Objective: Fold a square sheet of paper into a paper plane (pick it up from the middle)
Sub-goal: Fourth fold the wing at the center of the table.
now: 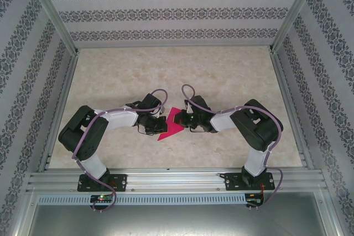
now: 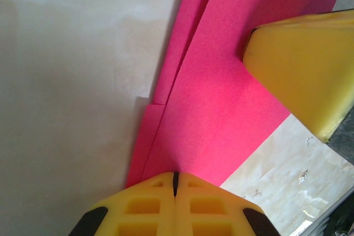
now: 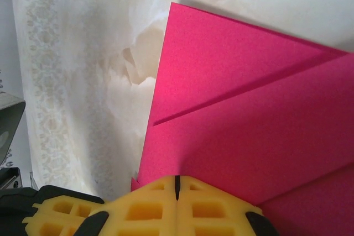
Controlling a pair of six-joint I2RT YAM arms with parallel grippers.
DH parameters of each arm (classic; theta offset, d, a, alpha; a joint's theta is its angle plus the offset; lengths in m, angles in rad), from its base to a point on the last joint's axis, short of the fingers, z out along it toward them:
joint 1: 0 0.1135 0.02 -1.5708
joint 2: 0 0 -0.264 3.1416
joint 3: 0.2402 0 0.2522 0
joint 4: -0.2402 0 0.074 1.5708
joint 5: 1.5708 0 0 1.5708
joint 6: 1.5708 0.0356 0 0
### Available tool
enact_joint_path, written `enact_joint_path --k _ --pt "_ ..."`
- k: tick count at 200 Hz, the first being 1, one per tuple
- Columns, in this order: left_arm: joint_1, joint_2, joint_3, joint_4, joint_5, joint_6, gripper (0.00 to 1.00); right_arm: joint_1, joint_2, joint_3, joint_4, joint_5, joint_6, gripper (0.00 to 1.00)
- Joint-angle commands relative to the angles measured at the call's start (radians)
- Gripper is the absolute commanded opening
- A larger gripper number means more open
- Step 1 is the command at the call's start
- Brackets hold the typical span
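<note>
Two arms meet at the middle of the table [image 1: 232,75], and the pink paper [image 1: 169,126] lies flat btwn them. In the top view it is partly hidden under both wrists, so just a jagged, pointed patch shows.

Pads of the left gripper [image 2: 175,176] are pressed together w/ no gap, tips right at the paper's near edge. Can't tell whether a layer is nipped btwn them or they only press down on it. Same for the right gripper [image 3: 177,179]: closed tight, tips at the paper's edge, hold unclear.

The paper is matte, fine-grained and plain, w/ straight creases and overlapping flaps. Layers step along one side in the left wrist view, and slanted fold lines cross it in the right wrist view. Its far end runs out of the left wrist frame.

The pads are blocky yellow w/ square hollows and black trim. A blunt yellow finger [image 2: 301,64] of the right gripper sits over the paper. The table is pale, marbled, slightly glossy.
</note>
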Motion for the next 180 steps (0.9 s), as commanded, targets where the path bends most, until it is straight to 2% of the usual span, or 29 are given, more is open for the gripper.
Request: enact_joint_path --k 1,50,75,138,180 --pt "0.014 -0.013 -0.010 -0.148 -0.045 0.030 0.05 -0.014 0.038 -0.036 -0.015 0.034 0.005 0.01" --pt "0.016 -0.084 0.091 -0.162 -0.004 0.037 0.08 -0.017 0.035 -0.035 -0.017 0.018 -0.002 0.01" --pt "0.016 -0.039 0.111 -0.077 0.077 0.005 0.10 -0.016 0.045 -0.036 -0.006 0.018 0.009 0.01" --pt "0.015 0.109 0.112 0.027 0.122 -0.027 0.14 -0.017 0.044 -0.042 -0.010 0.022 0.011 0.01" --pt "0.017 0.112 0.082 -0.094 0.022 0.001 0.14 -0.019 0.055 -0.042 -0.011 0.027 0.015 0.01"
